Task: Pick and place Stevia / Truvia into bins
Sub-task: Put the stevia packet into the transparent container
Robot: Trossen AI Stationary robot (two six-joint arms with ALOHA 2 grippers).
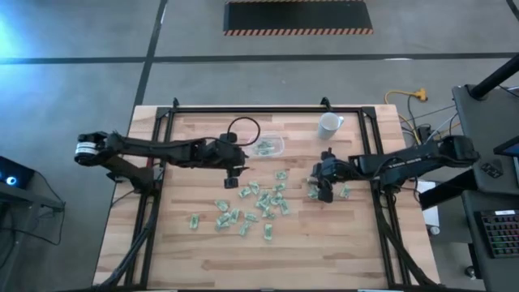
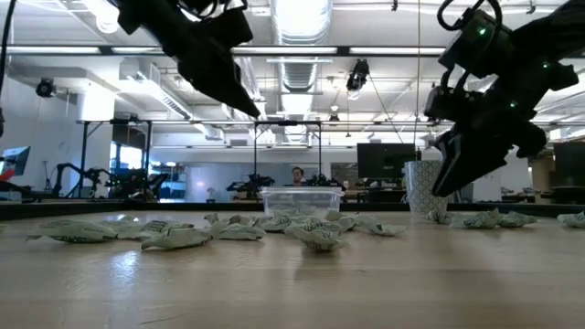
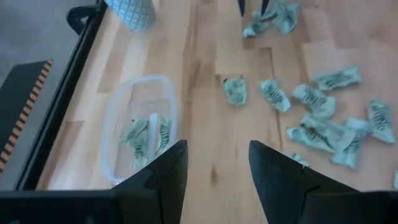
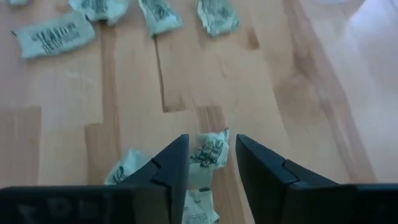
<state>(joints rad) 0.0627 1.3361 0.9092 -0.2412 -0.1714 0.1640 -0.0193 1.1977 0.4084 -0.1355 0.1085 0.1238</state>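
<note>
Where print shows on the sweetener packets, it is dark lettering on green and white, too small for me to read a brand.

Item: my right gripper. It hangs low over the right side of the wooden table, fingers spread, with one crumpled packet lying in the gap between the tips. Two more packets lie just beside it, under the fingers.

Item: my left gripper. Its fingers are spread and hold nothing; it hovers over bare wood just beside the clear plastic container, raised above the tabletop in the low view.

Item: clear plastic container. It sits at table centre toward the far edge and holds a few packets.

Item: loose packets. They are scattered across the middle of the table, between my two grippers and nearer the front edge.

Item: white cup. It stands at the far edge, well apart from both grippers.
</note>
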